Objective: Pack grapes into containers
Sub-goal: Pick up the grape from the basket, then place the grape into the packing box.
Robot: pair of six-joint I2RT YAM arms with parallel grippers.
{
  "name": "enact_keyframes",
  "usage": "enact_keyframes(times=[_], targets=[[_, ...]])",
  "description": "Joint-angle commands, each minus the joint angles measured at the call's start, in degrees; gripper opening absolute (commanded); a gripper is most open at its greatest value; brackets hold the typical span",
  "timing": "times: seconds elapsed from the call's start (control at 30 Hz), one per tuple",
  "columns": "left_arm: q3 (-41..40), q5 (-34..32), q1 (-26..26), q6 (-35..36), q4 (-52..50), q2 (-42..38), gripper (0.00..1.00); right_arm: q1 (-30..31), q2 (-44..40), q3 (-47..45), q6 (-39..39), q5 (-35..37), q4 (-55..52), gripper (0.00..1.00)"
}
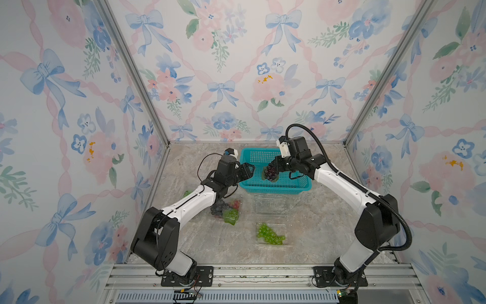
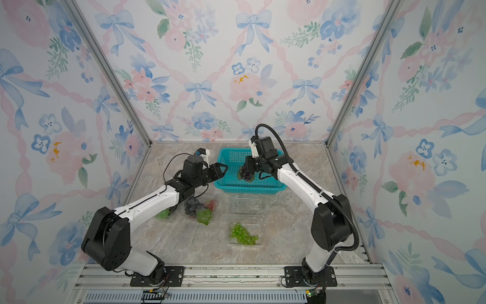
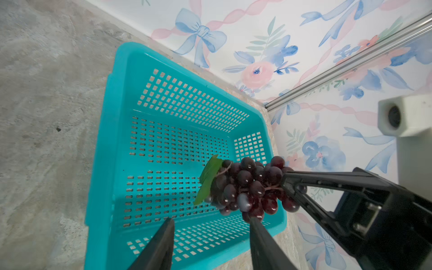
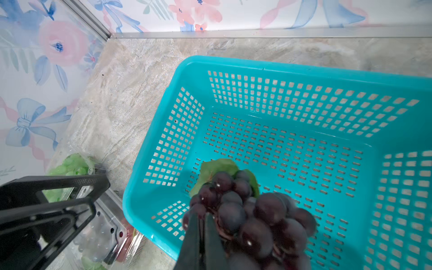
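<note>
Right end effector [image 4: 202,218]: fingers pinched tight on the stem of the purple bunch [image 4: 247,210], at the bunch's edge.
Purple bunch: dark berries with a green leaf, hanging from that grip over the middle of the basket [image 1: 276,188], inside its rim in both top views.
Left end effector [image 1: 249,168]: about half open, holding nothing, over the basket's left rim, tips towards the purple bunch.
Basket: teal, perforated, at the back of the bench [image 1: 210,247].
Front container [image 1: 288,243]: clear, nearest the arm bases, holding a green bunch [image 1: 268,234].
Clear half [image 1: 271,206]: bare, between front container and basket; open lid or separate box, cannot tell.
Left container [image 1: 239,208]: clear, partly under the left arm, holding dark, red and green bunches.
Far-left bunch [image 2: 164,213]: green, in clear plastic, mostly hidden by the left arm.
</note>
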Motion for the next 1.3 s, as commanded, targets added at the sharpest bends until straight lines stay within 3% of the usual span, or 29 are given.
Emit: enact_keyframes(times=[0.0,0.53,0.93,1.27], targets=[[0.47,0.31,0.43,0.51,0.74,-1.71,0.54,-0.34,-2.42,-1.4,-0.3,0.18,-0.84,0.0],[-1.92,-1.57,0.55,-0.04,0.99,-5.63,0.54,4.92,-19.6,-10.07,1.74,3.85,-4.76,0.0],[-7.71,-1.31,-0.21,-0.07,1.57,-13.18,0.55,17.54,-32.18,-24.58,7.69,13.45,-2.79,0.0],[-12.82,-2.85,-3.51,-0.37,1.61,-19.57,0.55,29.29,-36.65,-34.27,13.65,23.63,0.41,0.0]])
